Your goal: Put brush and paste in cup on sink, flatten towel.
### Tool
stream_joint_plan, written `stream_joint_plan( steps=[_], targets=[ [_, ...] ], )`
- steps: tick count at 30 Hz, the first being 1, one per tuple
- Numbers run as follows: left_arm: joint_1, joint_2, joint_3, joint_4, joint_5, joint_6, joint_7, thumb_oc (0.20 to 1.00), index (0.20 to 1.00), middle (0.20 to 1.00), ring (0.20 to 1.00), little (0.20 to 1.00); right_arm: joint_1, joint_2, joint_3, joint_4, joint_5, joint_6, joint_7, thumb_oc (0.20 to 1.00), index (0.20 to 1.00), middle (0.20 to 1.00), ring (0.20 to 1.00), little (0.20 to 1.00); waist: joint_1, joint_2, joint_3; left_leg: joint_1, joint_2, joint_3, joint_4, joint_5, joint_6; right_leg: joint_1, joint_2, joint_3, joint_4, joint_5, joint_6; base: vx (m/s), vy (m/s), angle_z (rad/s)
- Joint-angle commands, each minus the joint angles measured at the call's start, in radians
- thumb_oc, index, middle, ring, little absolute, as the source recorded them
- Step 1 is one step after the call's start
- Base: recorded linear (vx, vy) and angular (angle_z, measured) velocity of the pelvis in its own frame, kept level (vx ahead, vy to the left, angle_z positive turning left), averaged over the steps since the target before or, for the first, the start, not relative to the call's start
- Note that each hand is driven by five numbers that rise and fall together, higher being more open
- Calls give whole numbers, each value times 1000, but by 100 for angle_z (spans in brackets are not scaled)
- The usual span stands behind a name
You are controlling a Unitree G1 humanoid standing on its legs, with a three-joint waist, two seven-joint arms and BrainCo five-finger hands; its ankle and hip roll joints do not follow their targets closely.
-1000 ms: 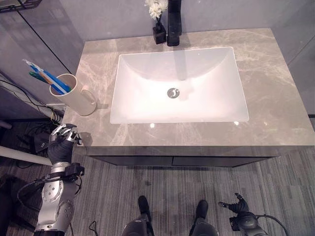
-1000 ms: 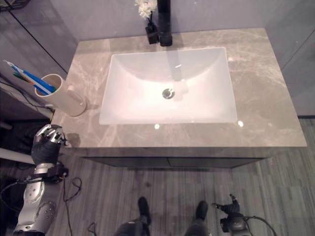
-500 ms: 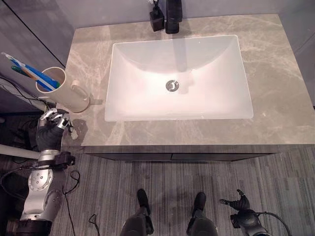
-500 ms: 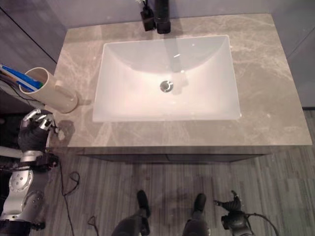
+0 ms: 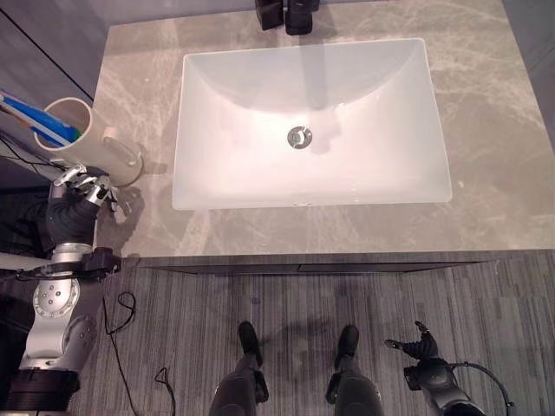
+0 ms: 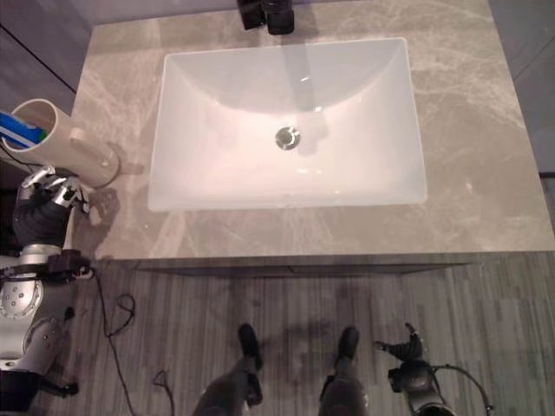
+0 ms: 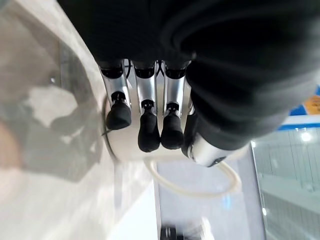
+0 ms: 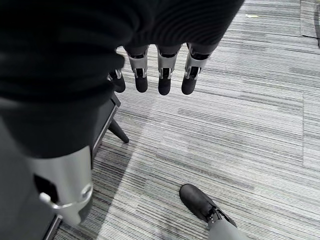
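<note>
A cream cup (image 5: 91,143) with a side handle stands at the left edge of the grey marble counter (image 5: 499,156). A blue toothbrush (image 5: 30,117) and a green-tipped item (image 5: 69,135) stick out of its mouth. My left hand (image 5: 76,198) hovers just in front of the cup's base, fingers relaxed and holding nothing. In the left wrist view its fingertips (image 7: 145,132) point at the cup's body (image 7: 125,150), with the handle (image 7: 200,182) beside it. My right hand (image 5: 421,349) hangs low over the floor, open and empty; its fingers (image 8: 162,75) show above grey carpet.
A white rectangular basin (image 5: 204,165) with a metal drain (image 5: 299,137) fills the counter's middle. A black tap (image 5: 299,13) and a small dark vase (image 5: 269,13) stand behind it. Bare marble lies to the right of the basin. Striped grey carpet (image 5: 286,303) covers the floor.
The camera has shifted, so counter and cup sit higher and further left in the picture. My left hand has moved closer to the cup's base. The right hand stays low.
</note>
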State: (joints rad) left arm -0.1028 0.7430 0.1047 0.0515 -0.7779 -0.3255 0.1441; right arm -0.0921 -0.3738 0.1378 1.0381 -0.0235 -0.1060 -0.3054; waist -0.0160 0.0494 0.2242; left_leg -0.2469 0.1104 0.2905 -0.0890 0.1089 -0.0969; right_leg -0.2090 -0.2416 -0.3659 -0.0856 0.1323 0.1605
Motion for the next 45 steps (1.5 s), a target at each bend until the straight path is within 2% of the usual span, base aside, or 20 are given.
stream_joint_plan(
  steps=[1,20,35,45],
  targets=[
    [-88,31,46,41,-8,-64,40,200,200,200,200,200,-15,-35,-21,-39,32,-19,-42,1000,1000,1000,1000,1000,-14,6,31,3,-6,-84,2,24,-23,33,-30,-13,-2,66,75,0,0,0],
    [-210,73,22,166,23,-75,93,200,200,200,200,200,-2,-24,-17,-64,69,-35,-40,1000,1000,1000,1000,1000,-43,-10,42,-14,1,-66,2,23,-24,-2,-26,9,-2,78,76,0,5,-3],
    [-407,196,-46,346,31,-81,130,200,200,200,200,200,-3,-28,-5,-79,94,-49,-33,1000,1000,1000,1000,1000,-64,-22,43,-32,9,-60,2,25,-30,-30,-17,20,-2,87,82,0,0,0],
    [-556,242,-122,496,41,-66,154,200,200,200,200,200,-14,-33,25,-129,104,-57,-31,1000,1000,1000,1000,1000,-74,-35,48,-48,12,-50,2,24,-31,-56,-11,36,-2,100,88,5,3,-2]
  ],
)
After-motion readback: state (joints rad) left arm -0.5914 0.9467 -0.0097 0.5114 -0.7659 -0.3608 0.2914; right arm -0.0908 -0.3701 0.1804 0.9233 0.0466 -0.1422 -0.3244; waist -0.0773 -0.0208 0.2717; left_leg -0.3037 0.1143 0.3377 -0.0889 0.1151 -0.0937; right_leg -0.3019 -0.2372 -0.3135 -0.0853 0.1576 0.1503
